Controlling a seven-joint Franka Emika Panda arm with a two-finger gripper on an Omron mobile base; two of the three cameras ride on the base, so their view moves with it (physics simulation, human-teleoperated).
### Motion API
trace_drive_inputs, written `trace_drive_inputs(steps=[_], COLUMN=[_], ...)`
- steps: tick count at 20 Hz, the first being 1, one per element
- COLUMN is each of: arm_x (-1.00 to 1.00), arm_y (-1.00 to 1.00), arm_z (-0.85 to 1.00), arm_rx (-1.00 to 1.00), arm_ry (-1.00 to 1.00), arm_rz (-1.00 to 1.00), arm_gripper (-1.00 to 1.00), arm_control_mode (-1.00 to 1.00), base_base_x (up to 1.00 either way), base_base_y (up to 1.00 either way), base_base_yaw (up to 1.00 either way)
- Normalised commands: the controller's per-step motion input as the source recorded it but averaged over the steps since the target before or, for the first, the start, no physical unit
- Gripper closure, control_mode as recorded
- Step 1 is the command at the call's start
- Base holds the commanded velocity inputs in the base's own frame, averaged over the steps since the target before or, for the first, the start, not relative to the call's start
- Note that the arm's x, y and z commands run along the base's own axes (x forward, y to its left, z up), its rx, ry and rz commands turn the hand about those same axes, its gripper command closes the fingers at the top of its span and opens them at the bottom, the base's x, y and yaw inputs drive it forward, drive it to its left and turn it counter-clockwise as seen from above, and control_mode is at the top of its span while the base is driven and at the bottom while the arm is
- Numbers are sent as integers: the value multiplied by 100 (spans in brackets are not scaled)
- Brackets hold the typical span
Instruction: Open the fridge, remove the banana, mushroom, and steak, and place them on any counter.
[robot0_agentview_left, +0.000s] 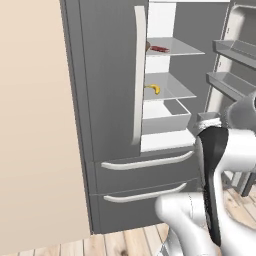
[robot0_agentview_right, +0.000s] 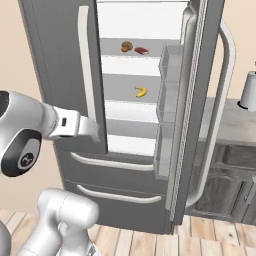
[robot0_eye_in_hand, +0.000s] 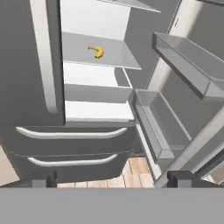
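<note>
The gripper (robot0_eye_in_hand: 111, 177) is held fully apart and empty, outside the fridge (robot0_agentview_left: 107, 75). The banana (robot0_eye_in_hand: 96, 51) lies on the middle shelf; the mushroom (robot0_agentview_right: 126, 46) and steak (robot0_agentview_right: 141, 50) on the shelf above. Collision with the closed left door (robot0_agentview_right: 60, 60) is risked if the reach is not angled inward.

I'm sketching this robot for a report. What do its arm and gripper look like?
The arm is glossy white, built of rounded tube segments with dark grey to black joint sections; a small pale mark sits on one dark joint cap. Its wrist narrows to a white boxy hand. The gripper has two small, dark, blocky finger tips. No cables show.
</note>
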Motion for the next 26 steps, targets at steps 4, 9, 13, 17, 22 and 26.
trace_drive_inputs(steps=[4,9,13,17,22,26], arm_x=[52,38,40,65,67,56], arm_y=[33,54,48,32,19,16], arm_z=[38,29,6,0,0,0], arm_rx=[4,7,7,4,5,5], arm_ry=[3,19,3,-4,-17,-19], arm_rz=[-2,6,4,0,0,0], arm_gripper=[-100,-100,-100,-100,-100,-100], arm_control_mode=[-100,-100,-100,-100,-100,-100], base_base_x=[0,0,0,0,0,0], base_base_y=[0,0,0,0,0,0], base_base_yaw=[0,0,0,0,0,0])
